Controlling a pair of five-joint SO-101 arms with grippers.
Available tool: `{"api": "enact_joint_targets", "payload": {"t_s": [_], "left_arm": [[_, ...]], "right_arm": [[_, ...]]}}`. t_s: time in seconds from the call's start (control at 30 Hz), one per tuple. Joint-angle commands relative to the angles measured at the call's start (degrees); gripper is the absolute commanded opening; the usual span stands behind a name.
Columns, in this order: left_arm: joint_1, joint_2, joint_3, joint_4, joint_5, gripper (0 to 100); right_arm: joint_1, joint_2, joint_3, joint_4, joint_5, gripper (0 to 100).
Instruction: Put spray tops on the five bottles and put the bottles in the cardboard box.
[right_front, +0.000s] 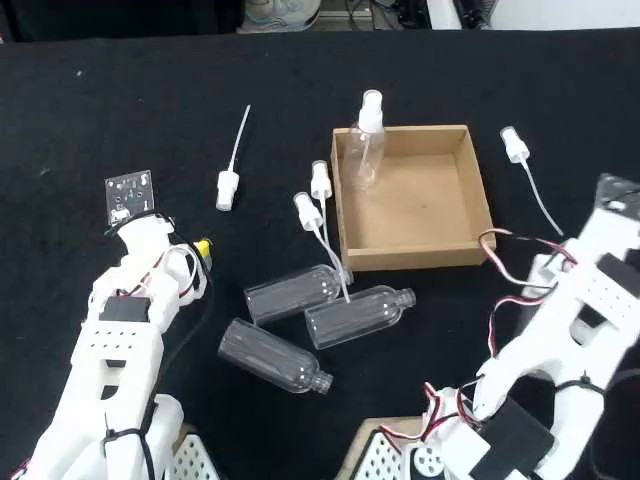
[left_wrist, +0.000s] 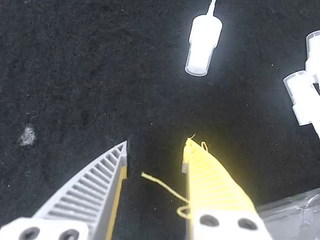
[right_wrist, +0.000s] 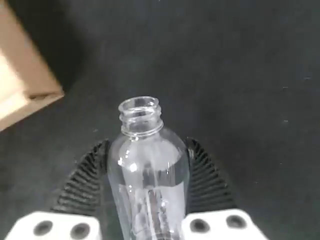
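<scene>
Fingers (left_wrist: 210, 185) apart on left gripper (left_wrist: 157, 145), low over table (left_wrist: 75, 75), left of middle; faces spray top (left_wrist: 202, 45) lying straight ahead, untouched, stem pointing away. Clamps open-necked bottle (right_wrist: 140, 120) in right gripper (right_wrist: 147, 145), neck outward, near cardboard box (right_wrist: 20, 95) corner.

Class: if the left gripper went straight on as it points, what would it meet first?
Probably the black tabletop; the loose spray top is farther ahead, just off the line of the left gripper. Depth unclear.

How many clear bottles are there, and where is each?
5. A spray-topped bottle is in the cardboard box. Three lie open before it: far bottle, right bottle, near bottle. The right gripper holds the fifth bottle.
</scene>
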Motion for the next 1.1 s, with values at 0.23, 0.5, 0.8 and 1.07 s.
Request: {"api": "enact_joint_targets", "payload": {"t_s": [0.23,0.5,0.8,1.07], "left_arm": [[-0.31,-1.14,-0.66,-1.05,0.35,18],[-0.40,-1.14,-0.66,-1.05,0.35,18],[-0.40,-1.14,-0.66,-1.05,0.35,18],[-0.40,-1.14,-0.57,-1.05,0.35,18]], "right_arm": [[-3.87,4.18,-0.84,2.46,-0.97,20.8],[-9.23,4.62,-12.00,13.10,1.58,21.9],[-9.23,7.87,-18.24,-5.10,10.37,21.5],[-12.04,27.65,-27.47,-20.13,15.91,21.5]]}}
